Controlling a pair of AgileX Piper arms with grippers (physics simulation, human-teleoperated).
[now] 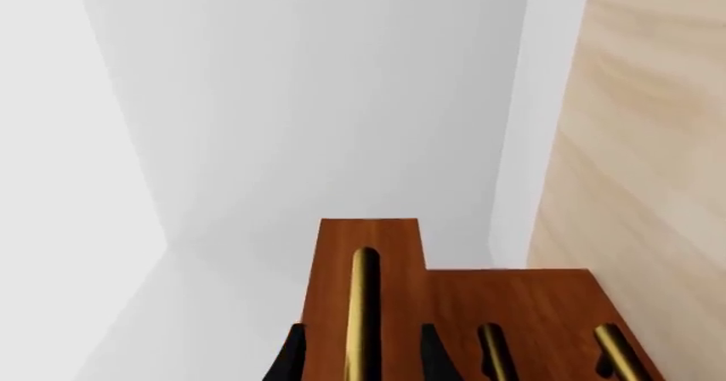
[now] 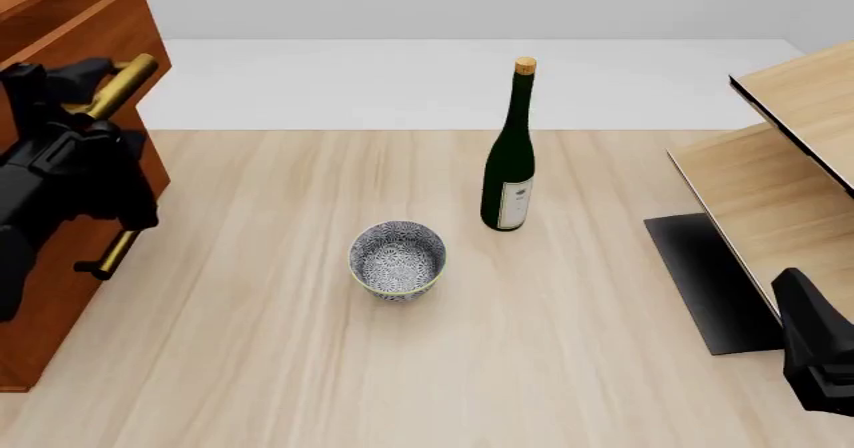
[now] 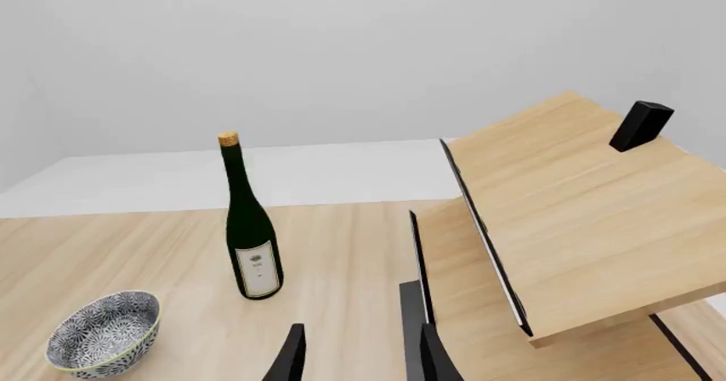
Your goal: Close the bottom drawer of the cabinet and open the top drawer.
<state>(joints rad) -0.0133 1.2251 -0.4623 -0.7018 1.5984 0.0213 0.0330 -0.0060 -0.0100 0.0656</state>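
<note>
While your left pincer is open at the top drawer's brass handle, your right pincer hovers released above the tabletop.

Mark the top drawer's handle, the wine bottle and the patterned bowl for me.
top drawer handle point(image 2: 123, 85), front view, on the brass bar's upper end.
wine bottle point(image 2: 509, 168), front view, on the dark green body above the label.
patterned bowl point(image 2: 396, 258), front view, on the inside wall.
</note>
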